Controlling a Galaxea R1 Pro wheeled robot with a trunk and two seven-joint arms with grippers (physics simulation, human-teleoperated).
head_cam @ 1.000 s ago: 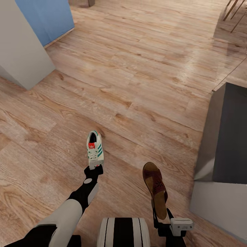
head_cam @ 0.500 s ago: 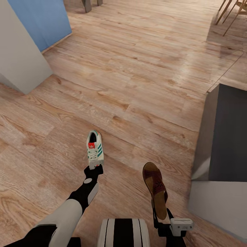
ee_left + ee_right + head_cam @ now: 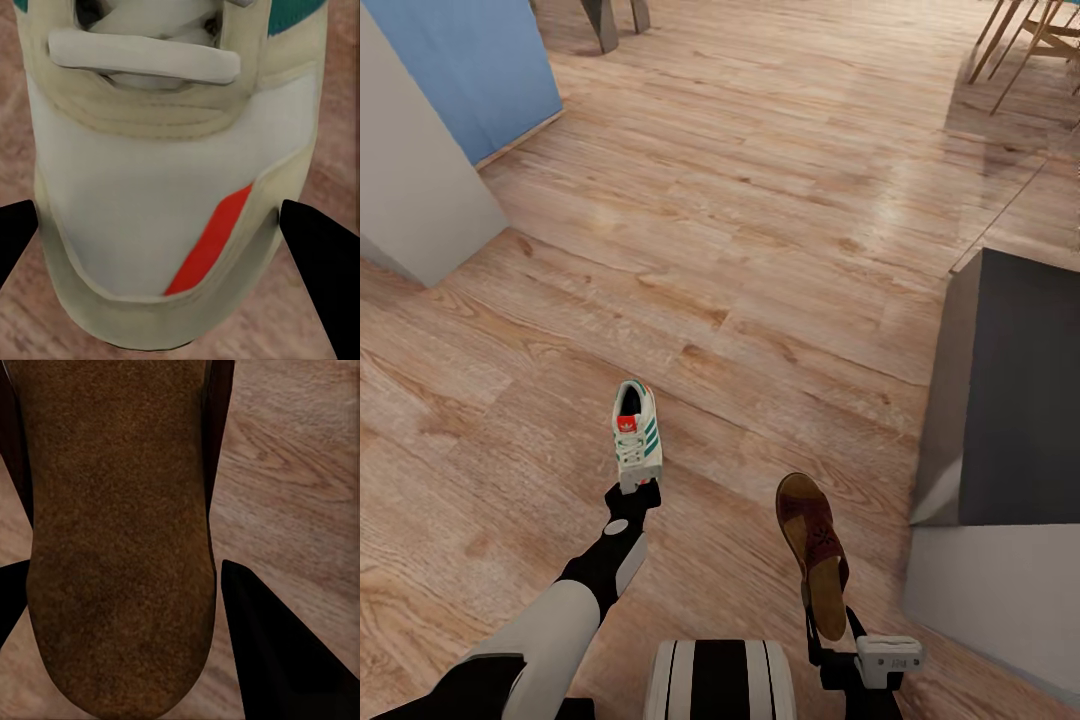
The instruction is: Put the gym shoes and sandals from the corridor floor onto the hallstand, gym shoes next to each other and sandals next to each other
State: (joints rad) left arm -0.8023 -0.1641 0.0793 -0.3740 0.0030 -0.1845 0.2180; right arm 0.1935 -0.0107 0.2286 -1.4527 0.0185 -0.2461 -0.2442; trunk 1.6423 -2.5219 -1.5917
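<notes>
White lace-up gym shoe (image 3: 636,437) with green side stripes and red-orange patches is held at one end in the left gripper (image 3: 637,489), clear of the light brown wood-plank floor (image 3: 760,220), extending straight out ahead of the jaws. In the left wrist view the shoe (image 3: 176,172) sits between the two dark fingers (image 3: 324,270), jaws closed against its sides, red-orange stripe facing the camera. Dark brown leather sandal (image 3: 812,553) with perforated strap and tan footbed is held at its near end by the right gripper (image 3: 828,632), strap end pointing away from the jaws, also off the floor. In the right wrist view the brown footbed (image 3: 112,532) lies between the black fingers (image 3: 277,652), jaws clamped on the sandal's edges. Shoe and sandal are apart, shoe ahead of the left jaws, sandal ahead of the right. Grey unit with a dark top (image 3: 1010,420) stands beside and beyond the right jaws, apart from the sandal. Light-grey wall corner (image 3: 410,200) with a blue panel (image 3: 480,70) is far ahead of the left jaws. Wooden chair legs (image 3: 1025,45) sit well beyond the right jaws. Robot's striped white trunk (image 3: 720,680) is between the two arms.
</notes>
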